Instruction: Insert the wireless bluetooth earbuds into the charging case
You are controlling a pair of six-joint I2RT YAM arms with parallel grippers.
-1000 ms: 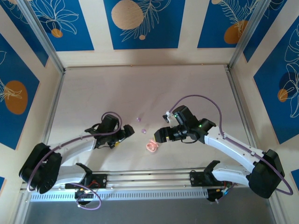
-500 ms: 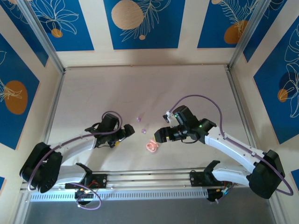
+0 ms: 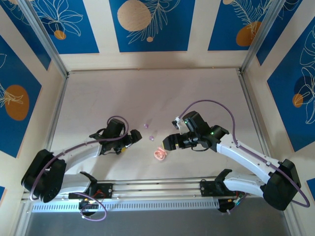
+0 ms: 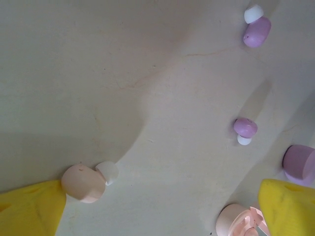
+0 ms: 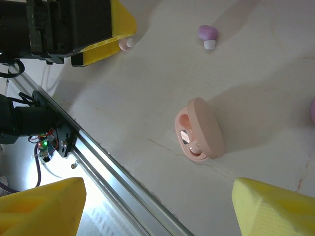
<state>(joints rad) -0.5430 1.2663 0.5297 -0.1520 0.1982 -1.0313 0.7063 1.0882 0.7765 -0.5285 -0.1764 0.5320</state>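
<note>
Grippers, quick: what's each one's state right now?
Left gripper: open, holding nothing.
Right gripper: open, holding nothing.

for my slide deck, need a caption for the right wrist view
Open right gripper near the open pink charging case, purple earbud farther off

No writing, label, brand or number can be read on anything.
</note>
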